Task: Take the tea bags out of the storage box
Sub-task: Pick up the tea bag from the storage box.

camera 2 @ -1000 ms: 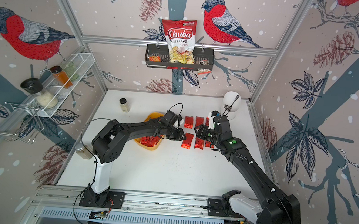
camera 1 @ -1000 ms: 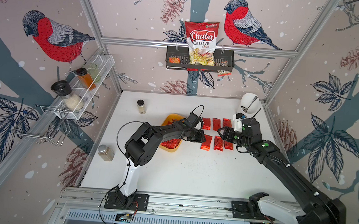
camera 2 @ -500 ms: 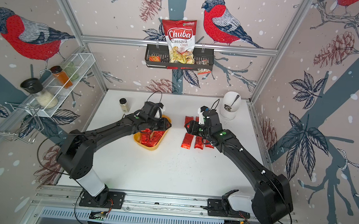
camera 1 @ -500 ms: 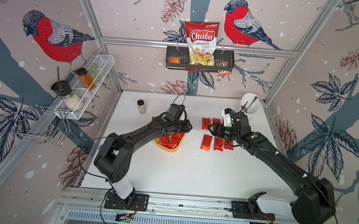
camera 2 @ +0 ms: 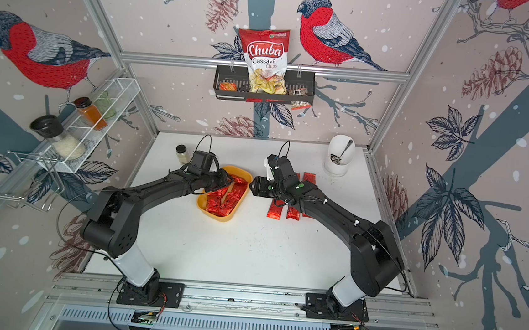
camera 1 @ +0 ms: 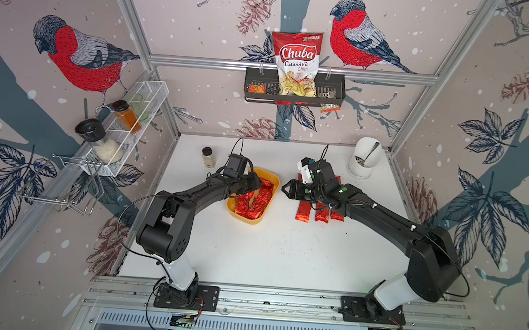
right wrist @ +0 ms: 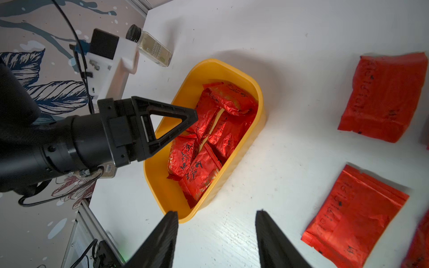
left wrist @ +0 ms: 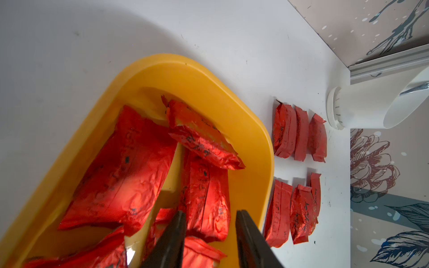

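Directly beneath the left pincer (left wrist: 210, 215), a loose heap of red foil tea bags (left wrist: 123, 167) is seen lying crisscross in the yellow storage box (left wrist: 232, 99). The pincer's two black fingers (left wrist: 169, 241) are set partly apart, and one crinkled tea bag shows in the gap below them. Nothing is clamped between them, and whether the tips touch the foil cannot be told. In the right wrist view the same pincer is shown poised over the box's long wall, its tips pointed toward the heap. The right pincer (right wrist: 216, 215) is spread wide and empty above the bare white table (camera 1: 281, 255), just beside the box's rounded end, with the box just ahead of its tips. Six further sachets (left wrist: 299, 134), laid flat in two rows of three, are seen on the table beyond the box from the left pincer. They lie behind the right pincer's tips and partly under its arm.
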Controlling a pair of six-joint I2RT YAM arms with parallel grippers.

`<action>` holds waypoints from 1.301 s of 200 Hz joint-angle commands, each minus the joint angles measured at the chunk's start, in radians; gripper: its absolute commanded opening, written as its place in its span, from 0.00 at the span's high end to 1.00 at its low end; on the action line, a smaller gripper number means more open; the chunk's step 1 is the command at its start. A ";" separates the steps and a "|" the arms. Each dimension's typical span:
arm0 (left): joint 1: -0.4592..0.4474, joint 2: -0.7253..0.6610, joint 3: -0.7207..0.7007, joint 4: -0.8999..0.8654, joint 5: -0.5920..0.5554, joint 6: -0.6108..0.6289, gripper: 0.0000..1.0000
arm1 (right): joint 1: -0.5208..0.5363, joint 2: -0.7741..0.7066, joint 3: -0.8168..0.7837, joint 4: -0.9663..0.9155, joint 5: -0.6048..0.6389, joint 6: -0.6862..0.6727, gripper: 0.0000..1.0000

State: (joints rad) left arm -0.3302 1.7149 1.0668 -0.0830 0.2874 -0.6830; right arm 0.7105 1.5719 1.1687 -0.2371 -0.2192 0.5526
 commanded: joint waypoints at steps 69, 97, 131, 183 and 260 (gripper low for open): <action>0.055 0.104 0.051 0.095 -0.004 -0.053 0.56 | -0.009 0.016 0.002 0.019 0.012 -0.013 0.41; 0.057 0.142 0.076 0.101 -0.010 -0.056 0.56 | -0.012 0.022 0.003 0.021 0.007 -0.013 0.41; 0.060 0.185 0.099 0.112 -0.026 -0.059 0.60 | -0.013 0.019 -0.001 0.018 0.009 -0.014 0.41; 0.063 0.214 0.122 0.127 -0.024 -0.067 0.90 | -0.016 0.010 -0.014 0.017 0.012 -0.014 0.41; 0.062 0.186 0.101 0.128 -0.019 -0.060 1.00 | -0.021 -0.003 -0.024 0.015 0.015 -0.014 0.41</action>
State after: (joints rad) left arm -0.2707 1.9263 1.1763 0.0170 0.2630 -0.7517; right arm 0.6903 1.5799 1.1458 -0.2398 -0.2138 0.5491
